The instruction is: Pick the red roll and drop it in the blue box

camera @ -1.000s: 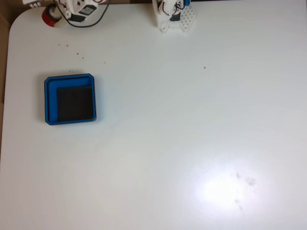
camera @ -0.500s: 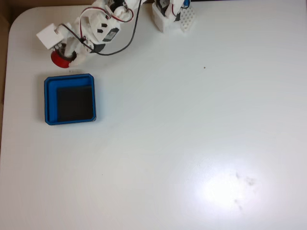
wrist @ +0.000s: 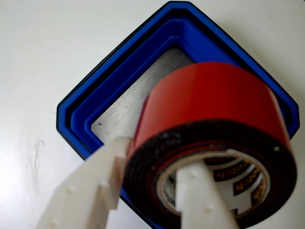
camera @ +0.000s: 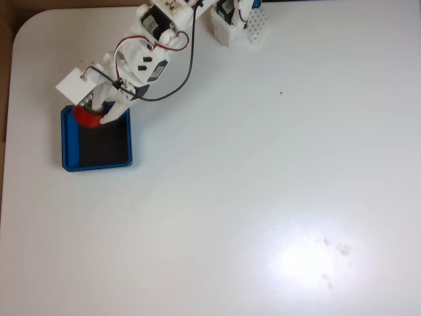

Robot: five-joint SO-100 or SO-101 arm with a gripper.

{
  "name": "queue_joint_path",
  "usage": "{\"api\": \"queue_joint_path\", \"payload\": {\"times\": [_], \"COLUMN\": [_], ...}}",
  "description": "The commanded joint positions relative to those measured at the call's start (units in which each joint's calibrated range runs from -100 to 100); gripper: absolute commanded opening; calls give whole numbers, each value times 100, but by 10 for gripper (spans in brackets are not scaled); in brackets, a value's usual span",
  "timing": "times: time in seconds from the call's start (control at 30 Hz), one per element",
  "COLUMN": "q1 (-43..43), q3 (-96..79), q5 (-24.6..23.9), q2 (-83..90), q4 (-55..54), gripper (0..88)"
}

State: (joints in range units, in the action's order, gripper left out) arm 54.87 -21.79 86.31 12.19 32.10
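Gripper (wrist: pixel 152 191) clamped on roll (wrist: pixel 214 109) w/ one finger thru its core, hanging over box (camera: pixel 69 141) top-left corner in fixed view, floor directly below.

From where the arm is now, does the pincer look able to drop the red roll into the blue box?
Probably yes. The pincer grips the red roll over the blue box, near its upper-left corner in the fixed view, with nothing between them.
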Motion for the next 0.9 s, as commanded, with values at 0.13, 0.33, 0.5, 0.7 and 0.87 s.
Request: {"api": "queue_joint_path", "payload": {"times": [0.13,0.33,0.5,0.7,0.87], "q1": [38,38,48,67,77], "q3": [670,661,661,643,643], "q5": [-24,-41,-41,-59,-59], "q2": [-617,-943,-1027,-1027,-1010], "q4": [-25,-25,-25,-25,-25], "gripper": [5,10,23,52,81]}}
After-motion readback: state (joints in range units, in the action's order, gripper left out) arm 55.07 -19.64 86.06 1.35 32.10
